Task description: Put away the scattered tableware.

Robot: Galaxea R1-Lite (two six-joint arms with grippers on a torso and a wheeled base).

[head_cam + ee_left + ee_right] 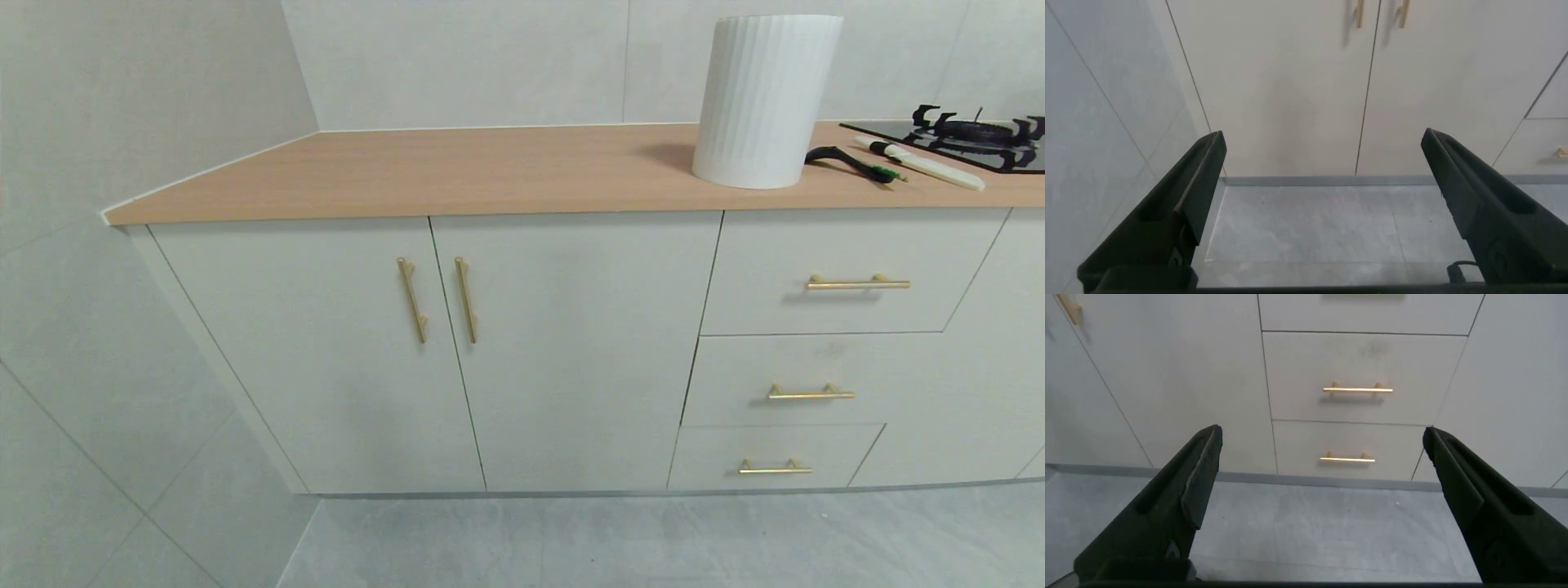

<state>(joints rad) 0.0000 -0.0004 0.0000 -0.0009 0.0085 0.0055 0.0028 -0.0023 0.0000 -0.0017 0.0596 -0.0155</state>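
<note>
Lying crosswise on tan wooden countertop [490,167]: black curved-handled utensil [849,162], nearer empty, wide-open right gripper [1323,431]; left gripper [1323,139] likewise agape.

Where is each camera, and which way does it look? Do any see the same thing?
Head view: on the robot's head, looking forward and down at the counter, white ribbed container, cabinet doors and drawers.
Left wrist view: on the left arm, facing the cabinet doors and floor; open left gripper in front.
Right wrist view: on the right arm, facing the drawers; open right gripper in front.
Shared: head and right wrist views both see the drawers.
</note>
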